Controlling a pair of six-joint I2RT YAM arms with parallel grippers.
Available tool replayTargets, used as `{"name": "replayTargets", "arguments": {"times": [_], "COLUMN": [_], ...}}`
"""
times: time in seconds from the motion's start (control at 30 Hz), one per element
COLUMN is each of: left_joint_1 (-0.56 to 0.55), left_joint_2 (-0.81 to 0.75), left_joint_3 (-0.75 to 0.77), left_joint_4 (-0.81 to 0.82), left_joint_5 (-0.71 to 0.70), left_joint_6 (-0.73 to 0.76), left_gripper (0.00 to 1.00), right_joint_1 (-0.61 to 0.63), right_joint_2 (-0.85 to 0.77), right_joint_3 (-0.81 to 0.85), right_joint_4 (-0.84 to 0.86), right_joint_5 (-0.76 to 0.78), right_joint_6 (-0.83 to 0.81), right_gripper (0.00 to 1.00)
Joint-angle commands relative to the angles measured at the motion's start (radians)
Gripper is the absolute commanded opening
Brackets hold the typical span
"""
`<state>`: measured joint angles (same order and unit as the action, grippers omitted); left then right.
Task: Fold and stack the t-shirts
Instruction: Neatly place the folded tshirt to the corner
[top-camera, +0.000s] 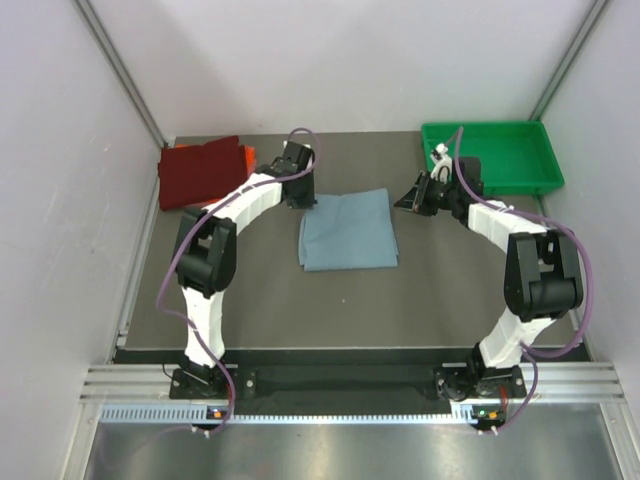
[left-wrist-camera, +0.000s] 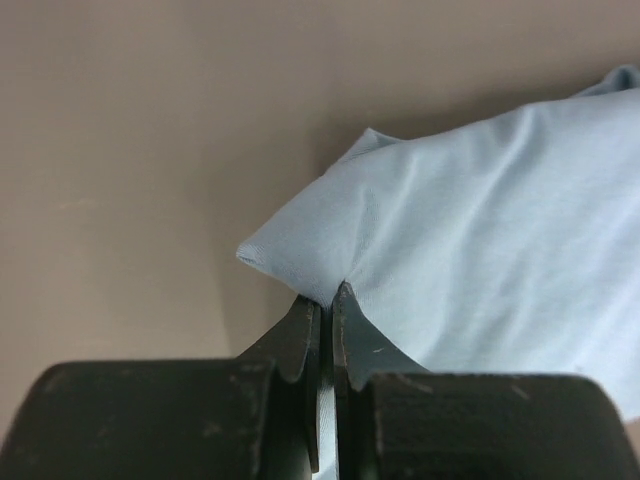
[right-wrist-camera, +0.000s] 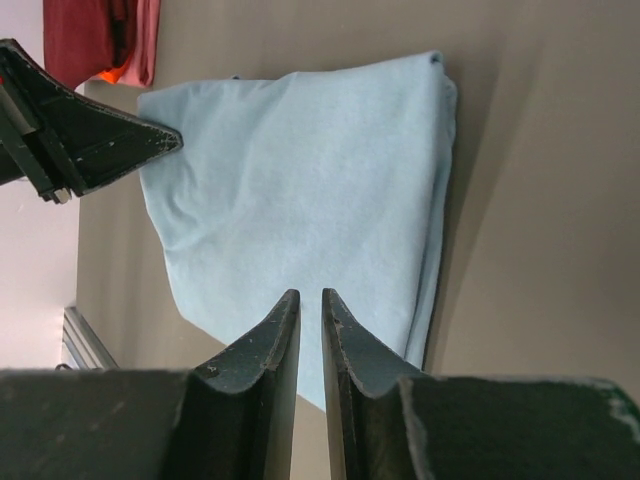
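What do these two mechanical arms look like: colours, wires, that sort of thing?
Both the left arm and right arm have white shell segments joined by chunky black joints. A greyish-purple cable loops loosely along each. Each ends in a black two-finger gripper; the right gripper has dark fingers tapering to curved points, with light scuff marks.

A robotics lab cell: white wall panels (top-camera: 350, 60) in aluminium framing (top-camera: 125, 70) enclose a dark surface (top-camera: 300, 300), with a left arm (top-camera: 212, 255) and right arm (top-camera: 530, 270) bolted at its edge.
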<state>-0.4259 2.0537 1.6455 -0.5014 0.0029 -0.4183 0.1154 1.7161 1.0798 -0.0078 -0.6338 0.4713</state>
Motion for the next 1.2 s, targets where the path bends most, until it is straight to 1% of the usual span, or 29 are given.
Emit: {"name": "replayTargets", "arguments": {"times": [0.0,0.1,0.17,0.27,0.37,0.47,0.57,0.7,0.73,0.87,1.03,1.17], "left_joint_1": [-0.008,-0.014,-0.023,-0.037,-0.047,-0.06,-0.068,-0.066,-0.066,-0.048,0.021,0.094], "left_joint_2": [-0.043,-0.059,-0.06,-0.037,-0.007,0.016,0.014,0.01,0.01,-0.001,-0.027,-0.047], "left_joint_3": [0.037,0.054,0.08,0.132,0.187,0.23,0.228,0.217,0.217,0.24,0.27,0.286], "left_joint_4": [-0.061,-0.058,-0.069,-0.127,-0.196,-0.246,-0.249,-0.235,-0.235,-0.239,-0.253,-0.233], "left_joint_5": [-0.159,-0.185,-0.23,-0.311,-0.363,-0.392,-0.409,-0.431,-0.46,-0.504,-0.501,-0.5], "left_joint_6": [0.019,0.01,0.006,-0.008,-0.022,-0.025,-0.019,0.033,0.074,0.19,0.309,0.384], "left_gripper": [0.0,0.0,0.0,0.0,0.0,0.0,0.0,0.0,0.0,0.0,0.0,0.0], "right_joint_1": [0.012,0.013,0.012,0.012,0.012,0.012,0.012,0.012,0.013,0.015,0.021,0.032], "right_joint_2": [-0.046,-0.044,-0.042,-0.041,-0.044,-0.05,-0.052,-0.059,-0.062,-0.085,-0.102,-0.098], "right_joint_3": [0.014,0.006,0.006,0.012,0.015,0.019,0.023,0.025,0.02,-0.003,-0.05,-0.064], "right_joint_4": [0.025,0.023,0.019,0.011,0.011,-0.018,-0.024,-0.032,-0.029,-0.008,0.081,0.111], "right_joint_5": [-0.003,0.002,0.006,0.008,0.013,0.02,0.02,0.022,0.022,0.023,0.014,0.003], "right_joint_6": [-0.013,-0.017,-0.025,-0.028,-0.034,-0.036,-0.037,-0.04,-0.037,-0.028,0.006,0.023], "right_gripper": [0.15,0.15,0.15,0.15,0.15,0.15,0.15,0.15,0.15,0.15,0.15,0.15]}}
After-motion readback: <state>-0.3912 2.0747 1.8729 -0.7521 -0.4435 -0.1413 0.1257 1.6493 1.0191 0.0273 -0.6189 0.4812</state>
